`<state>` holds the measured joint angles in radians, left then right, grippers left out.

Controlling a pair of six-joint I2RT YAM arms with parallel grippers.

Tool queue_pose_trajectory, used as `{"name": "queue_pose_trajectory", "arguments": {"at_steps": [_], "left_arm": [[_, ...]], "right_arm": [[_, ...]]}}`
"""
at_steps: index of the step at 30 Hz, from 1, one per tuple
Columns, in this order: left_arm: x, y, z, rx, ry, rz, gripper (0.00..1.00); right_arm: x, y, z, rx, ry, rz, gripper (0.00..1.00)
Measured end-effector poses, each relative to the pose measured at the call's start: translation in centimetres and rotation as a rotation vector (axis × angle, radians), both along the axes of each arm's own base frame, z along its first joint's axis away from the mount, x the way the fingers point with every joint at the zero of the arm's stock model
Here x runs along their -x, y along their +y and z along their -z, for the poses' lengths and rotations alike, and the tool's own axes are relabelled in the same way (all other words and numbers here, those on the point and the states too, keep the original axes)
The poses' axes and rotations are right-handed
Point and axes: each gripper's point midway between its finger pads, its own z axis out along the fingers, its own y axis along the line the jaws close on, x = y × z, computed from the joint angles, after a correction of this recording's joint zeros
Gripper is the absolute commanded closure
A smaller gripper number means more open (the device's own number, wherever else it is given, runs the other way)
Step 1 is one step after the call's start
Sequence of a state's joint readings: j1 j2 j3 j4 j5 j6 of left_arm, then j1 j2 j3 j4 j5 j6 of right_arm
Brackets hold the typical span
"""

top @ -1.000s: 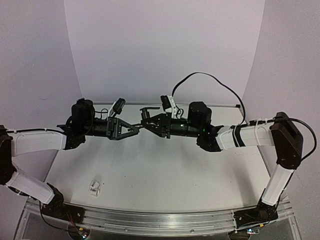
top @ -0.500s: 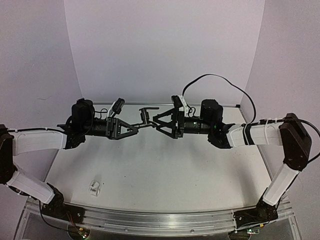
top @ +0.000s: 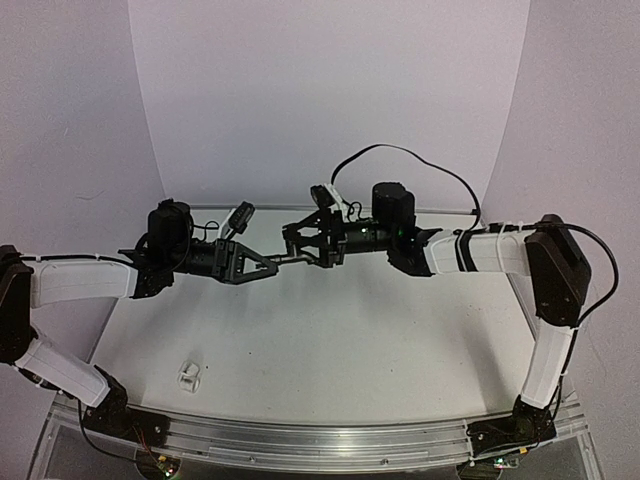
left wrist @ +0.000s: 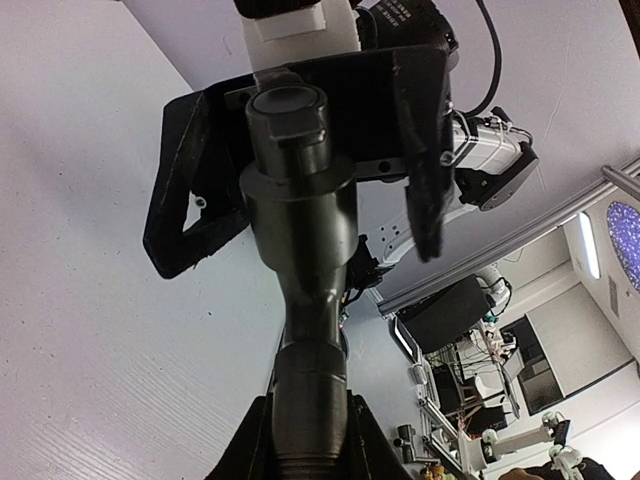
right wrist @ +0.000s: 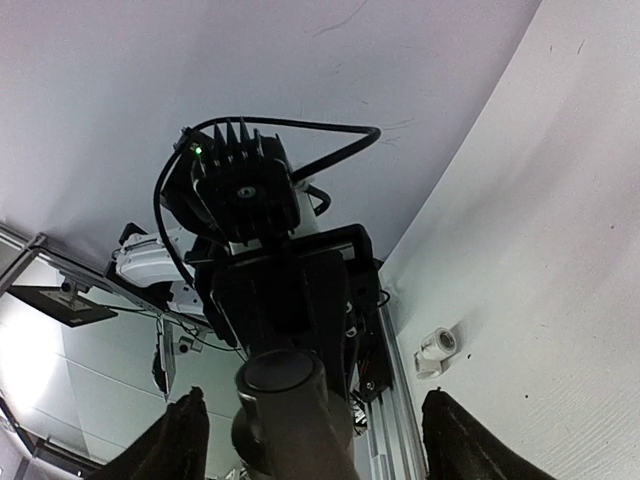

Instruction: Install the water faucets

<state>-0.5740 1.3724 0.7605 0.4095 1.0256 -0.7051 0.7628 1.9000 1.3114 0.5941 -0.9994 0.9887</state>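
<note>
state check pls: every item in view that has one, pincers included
tap: in mid-air, gripped at one end, other end free.
left pincer: shut on the tap.
right pincer: open, fingers straddling the tap's free end, gap on each side.
white fitting: loose on the table, near the left arm's base, apart from the tap, nothing touching it.

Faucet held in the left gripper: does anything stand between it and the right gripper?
Nothing visible does. The left gripper holds the faucet in the air, and the right gripper is open, its fingers on both sides of the faucet's free end. The white fitting lies apart on the table.
</note>
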Motion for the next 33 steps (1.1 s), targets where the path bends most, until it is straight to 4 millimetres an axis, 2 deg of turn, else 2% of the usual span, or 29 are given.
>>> {"name": "queue_pose_trajectory", "arguments": {"at_steps": [3,12,16,21,22,25,26,30,33], "left_arm": [[0.0,0.0,0.0,0.0,-0.001,0.001,1.0],[-0.1,0.0,0.1,-0.002,0.001,-0.005,1.0],[-0.1,0.0,0.1,-0.002,0.002,-0.007,1.0],[0.0,-0.1,-0.1,0.004,-0.006,-0.002,1.0],[0.0,-0.1,-0.1,0.004,-0.007,-0.002,1.0],[0.0,-0.1,-0.1,0.004,-0.003,-0.001,1.0],[-0.1,-0.1,0.0,0.002,0.0,-0.003,1.0],[-0.1,-0.2,0.3,-0.002,0.009,0.0,1.0],[0.0,-0.2,0.3,-0.002,0.013,0.005,1.0]], "right_arm": [[0.3,0.1,0.5,0.005,0.035,-0.025,0.42],[1.1,0.3,-0.1,-0.036,0.062,-0.086,0.5],[1.6,0.5,0.0,-0.041,0.054,-0.111,0.64],[2.0,0.6,0.1,-0.042,0.035,-0.129,0.69],[2.0,0.6,0.1,-0.043,0.024,-0.13,0.68],[2.1,0.6,0.3,-0.042,-0.001,-0.135,0.55],[2.2,0.5,0.3,-0.044,-0.016,-0.141,0.54],[2.5,0.5,0.6,-0.042,-0.051,-0.161,0.64],[2.7,0.4,1.2,-0.03,-0.062,-0.168,0.62]]}}
